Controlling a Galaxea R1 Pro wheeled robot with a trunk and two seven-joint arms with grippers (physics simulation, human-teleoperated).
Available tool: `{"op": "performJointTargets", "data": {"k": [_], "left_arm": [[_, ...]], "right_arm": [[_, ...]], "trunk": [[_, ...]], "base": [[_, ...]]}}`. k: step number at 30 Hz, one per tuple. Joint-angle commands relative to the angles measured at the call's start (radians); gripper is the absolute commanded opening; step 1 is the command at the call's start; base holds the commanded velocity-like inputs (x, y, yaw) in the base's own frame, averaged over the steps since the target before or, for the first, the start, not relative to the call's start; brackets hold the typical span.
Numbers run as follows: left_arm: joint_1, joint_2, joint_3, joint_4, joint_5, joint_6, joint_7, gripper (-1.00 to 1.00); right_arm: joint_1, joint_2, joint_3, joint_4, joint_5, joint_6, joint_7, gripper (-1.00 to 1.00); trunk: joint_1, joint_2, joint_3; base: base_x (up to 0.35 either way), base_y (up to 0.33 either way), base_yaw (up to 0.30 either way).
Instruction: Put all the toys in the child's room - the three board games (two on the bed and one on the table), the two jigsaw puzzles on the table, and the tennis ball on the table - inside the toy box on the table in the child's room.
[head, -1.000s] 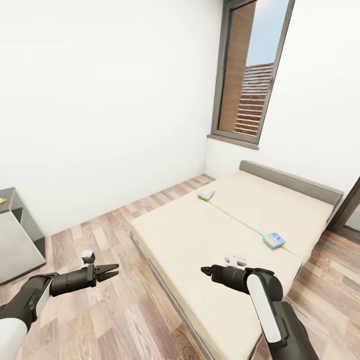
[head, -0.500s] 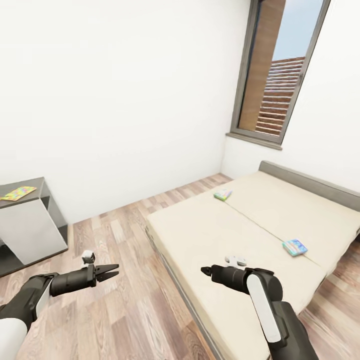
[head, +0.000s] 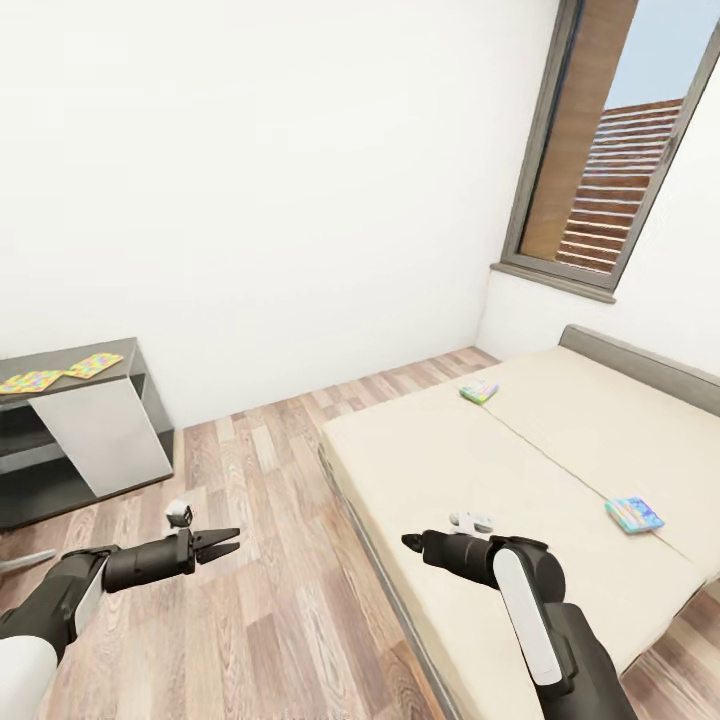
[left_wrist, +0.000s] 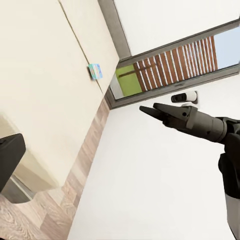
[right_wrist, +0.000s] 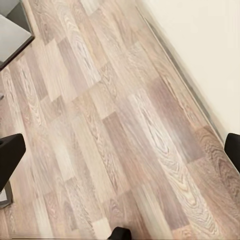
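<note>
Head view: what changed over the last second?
The camera swung left: bed, window and both board games slid rightward in frame, and the dark side unit with two jigsaw puzzles came into view. Nothing was gripped or released. The left gripper and right gripper keep the same pose, empty.

Bed (head: 560, 470) cut off right; board game (head: 634, 514) print illegible.

The floor (head: 270, 520) looks like wood planks with visible grain and a slight sheen. The bed (head: 560, 450) has a matt beige cloth-like mattress. The far wall (head: 250, 180) is smooth matt white. The arms' casings look like matt black plastic.
</note>
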Motion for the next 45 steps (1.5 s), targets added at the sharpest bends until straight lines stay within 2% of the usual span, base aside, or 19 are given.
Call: {"op": "performJointTargets", "data": {"k": [1, 45], "left_arm": [[-0.001, 0.0, 0.0, 0.0, -0.001, 0.011, -0.004, 1.0], [-0.001, -0.002, -0.001, 0.0, -0.001, 0.011, -0.004, 1.0]], "right_arm": [[-0.001, 0.0, 0.0, -0.001, -0.009, 0.003, -0.009, 1.0], [-0.001, 0.0, 0.0, -0.001, -0.009, 0.003, -0.009, 1.0]], "trunk": [[0.0, -0.001, -0.003], [0.0, -0.001, -0.049]], "base": [[0.0, -0.145, 0.235], [-0.021, -0.041, 0.235]]}}
